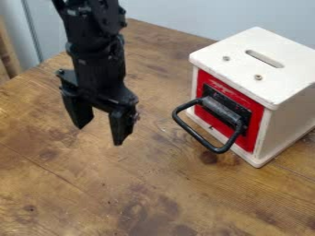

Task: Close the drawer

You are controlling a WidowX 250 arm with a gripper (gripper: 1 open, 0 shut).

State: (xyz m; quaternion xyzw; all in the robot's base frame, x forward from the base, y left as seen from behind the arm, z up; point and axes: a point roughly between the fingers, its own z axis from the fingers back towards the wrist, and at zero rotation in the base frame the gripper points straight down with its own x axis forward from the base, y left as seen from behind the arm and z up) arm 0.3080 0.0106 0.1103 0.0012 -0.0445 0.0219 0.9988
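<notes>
1. While the black hand (101, 127) hangs over the left part of the picture with its fingers spread wide, nothing sits between them; the fingertips point down at the wooden tabletop (117, 198).

2. The drawer (226, 111) is at the right side of the view, set in the front of a small white box (274, 64). Its red front carries a black panel, and the red face looks toward the lower left of the picture.

3. A large looped black handle (185, 126) reaches out from the drawer front, its rounded outer edge being the part of the drawer nearest the hand. Hand and handle are apart, with bare wood showing between them.

4. The box top has a slot (263, 58) and two small round fittings. Its front edge runs along the top of the red face, and its plain white side faces the lower right, close to the right border of the picture.

5. Open wood stretches below the hand and across the lower part of the view, up to the bottom edge of the box. More bare wood lies behind the hand, reaching back to the pale wall (185, 14).

6. How far the drawer stands out from the box is hard to tell from this angle.
</notes>
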